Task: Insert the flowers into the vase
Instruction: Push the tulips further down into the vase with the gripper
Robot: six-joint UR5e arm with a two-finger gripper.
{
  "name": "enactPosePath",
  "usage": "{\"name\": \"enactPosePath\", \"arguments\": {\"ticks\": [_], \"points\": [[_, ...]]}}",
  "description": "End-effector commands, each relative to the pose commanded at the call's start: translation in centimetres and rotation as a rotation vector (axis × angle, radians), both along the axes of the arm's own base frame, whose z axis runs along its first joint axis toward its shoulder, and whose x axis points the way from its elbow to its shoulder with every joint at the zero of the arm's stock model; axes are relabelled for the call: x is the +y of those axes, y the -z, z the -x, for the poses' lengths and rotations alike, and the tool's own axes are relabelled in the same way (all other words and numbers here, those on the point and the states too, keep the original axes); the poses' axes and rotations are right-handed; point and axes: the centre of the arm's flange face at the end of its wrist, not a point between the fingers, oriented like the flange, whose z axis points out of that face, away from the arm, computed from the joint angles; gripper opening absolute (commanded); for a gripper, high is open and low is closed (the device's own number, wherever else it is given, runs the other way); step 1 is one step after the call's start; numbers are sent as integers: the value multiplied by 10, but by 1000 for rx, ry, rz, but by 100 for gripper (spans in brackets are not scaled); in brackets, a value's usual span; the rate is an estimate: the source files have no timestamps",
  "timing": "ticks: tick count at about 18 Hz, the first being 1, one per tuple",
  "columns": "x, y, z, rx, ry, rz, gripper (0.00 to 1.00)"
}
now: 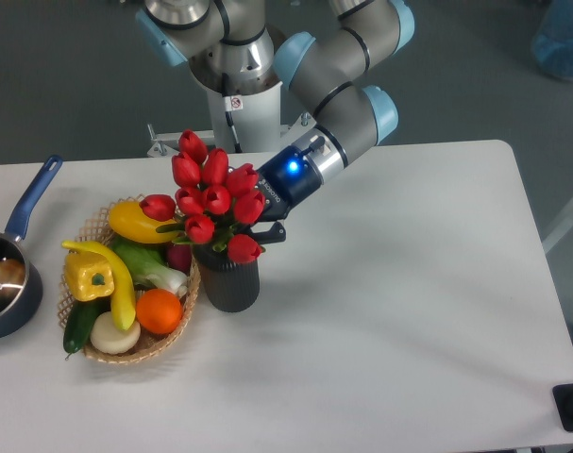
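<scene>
The flowers (210, 198) sit in the vase (228, 278). The claw (267, 229) hides behind them; I cannot tell its grip. Pulling away could tip the vase onto the table (409, 311).

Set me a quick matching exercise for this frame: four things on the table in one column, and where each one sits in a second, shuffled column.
Things:
1. tulips
2. vase
3. saucepan
4. orange

Places:
A. at the table's left edge
B. inside the wicker basket
C. standing in the vase's mouth
D. just right of the basket

Pairs: 1-C, 2-D, 3-A, 4-B
</scene>
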Motion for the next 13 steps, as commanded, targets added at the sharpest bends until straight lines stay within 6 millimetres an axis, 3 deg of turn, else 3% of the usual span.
{"name": "enactPosePath", "arguments": {"ticks": [2, 4, 7, 10, 13], "points": [[-1, 0, 1, 0, -2, 0, 15], [-2, 0, 2, 0, -5, 0, 33], [-1, 2, 3, -3, -5, 1, 69], [-1, 2, 2, -4, -5, 2, 100], [-2, 2, 4, -4, -8, 2, 100]]}}
